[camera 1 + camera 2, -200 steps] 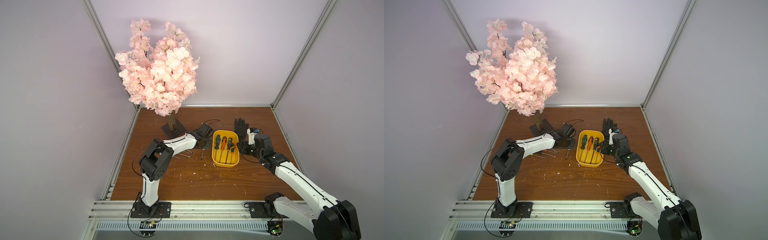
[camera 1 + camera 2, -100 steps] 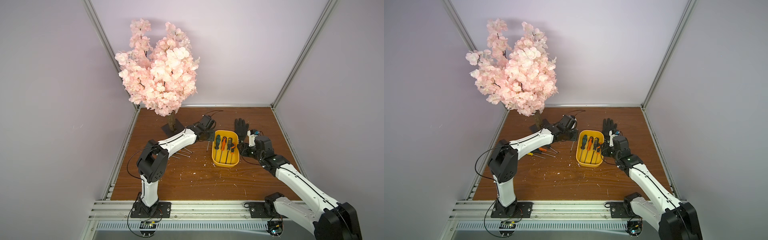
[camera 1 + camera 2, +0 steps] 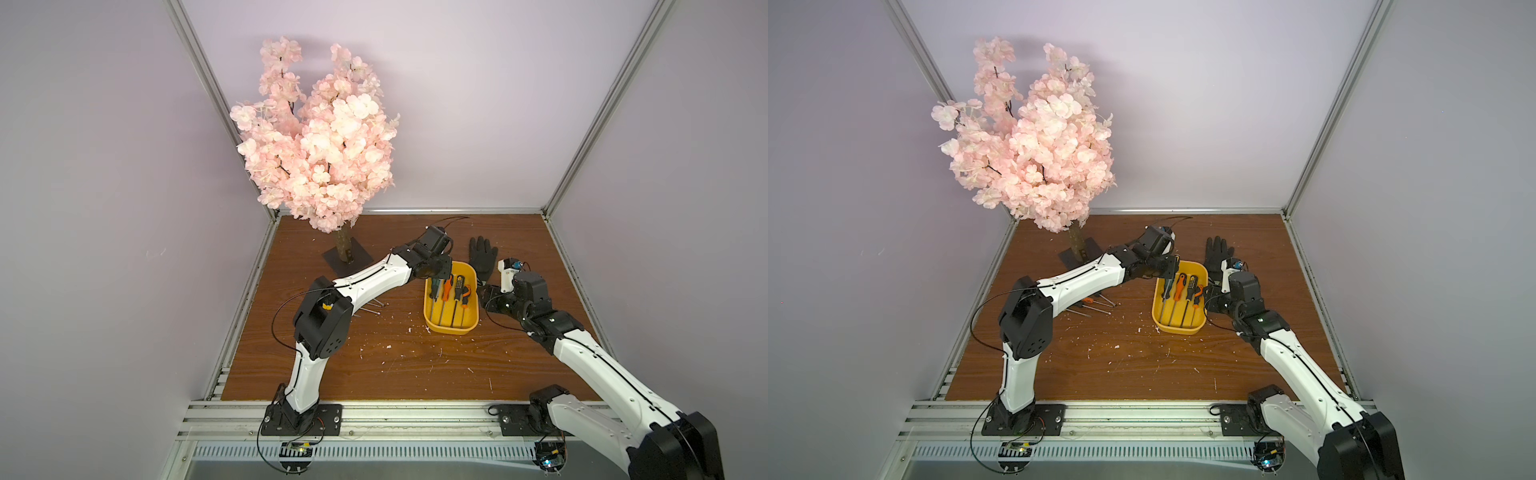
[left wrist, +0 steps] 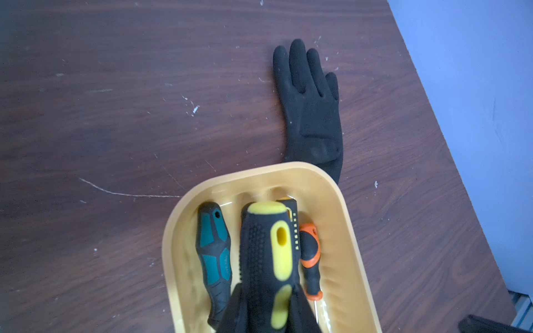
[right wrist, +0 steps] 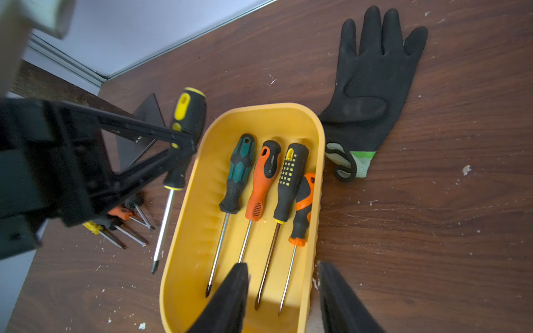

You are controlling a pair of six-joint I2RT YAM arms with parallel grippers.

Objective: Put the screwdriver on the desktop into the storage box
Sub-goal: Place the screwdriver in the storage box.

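Right of centre in a top view, the right gripper [image 5: 282,265] is standing part-open and empty, its jaws in the air by the right wall of the storage box [image 3: 451,330]. The box is sitting centre-right on the desktop [image 3: 374,365], holding four screwdrivers [image 5: 259,184]. Over its upper-left end the left gripper [image 4: 268,302] is clamping a black-and-yellow screwdriver [image 4: 266,245]. A black glove [image 3: 483,257] is lying beyond.

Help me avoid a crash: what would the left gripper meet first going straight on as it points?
Likely the screwdrivers lying in the box, right under the screwdriver the left gripper holds; depth is unclear.
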